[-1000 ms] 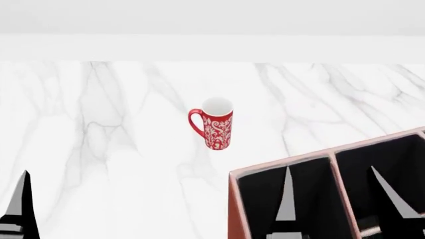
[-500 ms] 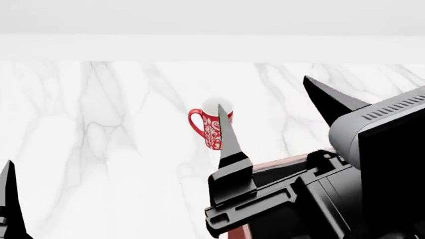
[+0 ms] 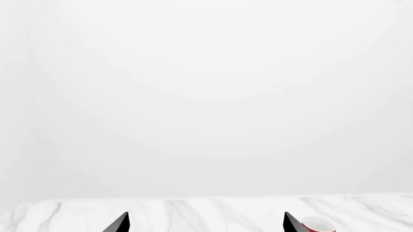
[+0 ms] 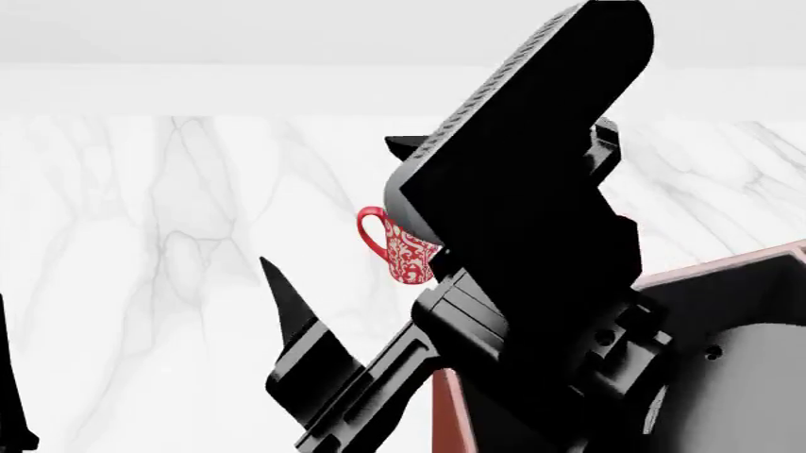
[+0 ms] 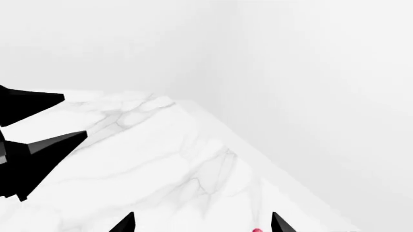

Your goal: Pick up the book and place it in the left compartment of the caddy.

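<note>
Rising above caddy [image 4: 743, 269], right pincer [image 4: 334, 212] (spread, empty); book unseen

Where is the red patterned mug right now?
In the head view the red patterned mug stands upright on the white marble table near centre, partly hidden by the raised black right arm, with the reddish-brown caddy nearer the robot.

The mug [image 4: 396, 247] is sitting mid-surface [image 4: 151, 283]; the caddy [image 4: 743, 274] is lying nearer and to its right, behind the right arm [image 4: 529, 236].
</note>
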Available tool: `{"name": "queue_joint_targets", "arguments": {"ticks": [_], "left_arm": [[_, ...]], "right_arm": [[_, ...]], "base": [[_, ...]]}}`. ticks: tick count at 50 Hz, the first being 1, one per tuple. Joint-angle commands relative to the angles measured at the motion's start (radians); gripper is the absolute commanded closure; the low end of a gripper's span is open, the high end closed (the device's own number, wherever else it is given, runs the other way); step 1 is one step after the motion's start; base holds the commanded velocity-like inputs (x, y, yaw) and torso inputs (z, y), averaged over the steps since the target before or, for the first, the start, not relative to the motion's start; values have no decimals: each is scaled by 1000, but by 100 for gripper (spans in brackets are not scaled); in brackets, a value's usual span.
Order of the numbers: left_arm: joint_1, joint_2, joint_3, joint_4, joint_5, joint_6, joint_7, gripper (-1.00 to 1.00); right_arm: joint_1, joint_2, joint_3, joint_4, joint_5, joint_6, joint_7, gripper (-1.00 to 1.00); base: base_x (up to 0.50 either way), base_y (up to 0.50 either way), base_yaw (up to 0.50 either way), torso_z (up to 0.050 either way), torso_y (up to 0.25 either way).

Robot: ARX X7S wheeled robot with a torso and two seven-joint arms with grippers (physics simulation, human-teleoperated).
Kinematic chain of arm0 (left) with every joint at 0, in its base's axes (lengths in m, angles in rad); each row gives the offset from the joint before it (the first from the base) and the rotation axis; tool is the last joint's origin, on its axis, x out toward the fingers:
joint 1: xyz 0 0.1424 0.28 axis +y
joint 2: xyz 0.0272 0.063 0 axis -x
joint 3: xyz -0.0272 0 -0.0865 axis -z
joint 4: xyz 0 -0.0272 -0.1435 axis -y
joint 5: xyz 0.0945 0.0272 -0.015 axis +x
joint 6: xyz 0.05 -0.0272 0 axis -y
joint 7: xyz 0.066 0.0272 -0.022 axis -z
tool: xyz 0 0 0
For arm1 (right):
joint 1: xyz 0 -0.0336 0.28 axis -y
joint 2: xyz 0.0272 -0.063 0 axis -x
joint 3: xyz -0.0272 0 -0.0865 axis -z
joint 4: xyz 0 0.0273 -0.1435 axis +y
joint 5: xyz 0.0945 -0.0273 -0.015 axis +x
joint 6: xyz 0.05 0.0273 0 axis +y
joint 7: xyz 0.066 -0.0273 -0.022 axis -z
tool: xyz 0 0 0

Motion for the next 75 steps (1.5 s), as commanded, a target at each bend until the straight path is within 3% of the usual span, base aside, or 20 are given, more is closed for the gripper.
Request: {"name": "queue_joint_targets", "arguments": {"ticks": [1, 13, 25, 67, 75], "left_arm": [[-11, -11, -12, -8, -12, 0, -2, -100], [-8, -16, -16, -8, -17, 7, -6, -100], [-7, -22, -13, -7, -22, 12, -7, -100], [-7, -42, -21, -9, -46, 23, -18, -100], [-39, -40, 8, -81, -16, 36, -20, -100]], "right_arm": [[131, -34, -177, 97, -175, 56, -273, -100], [179, -70, -338, 141, -277, 28, -503, -100], [214, -115, -409, 226, -299, 16, -618, -100], [108, -193, -575, 326, -426, -129, -756, -100], [81, -197, -592, 328, -441, -156, -763, -100]], "base": [[0, 0, 0, 0, 0], [0, 0, 0, 0, 0], [0, 0, 0, 0, 0], [0, 0, 0, 0, 0], [0, 0, 0, 0, 0]]}}
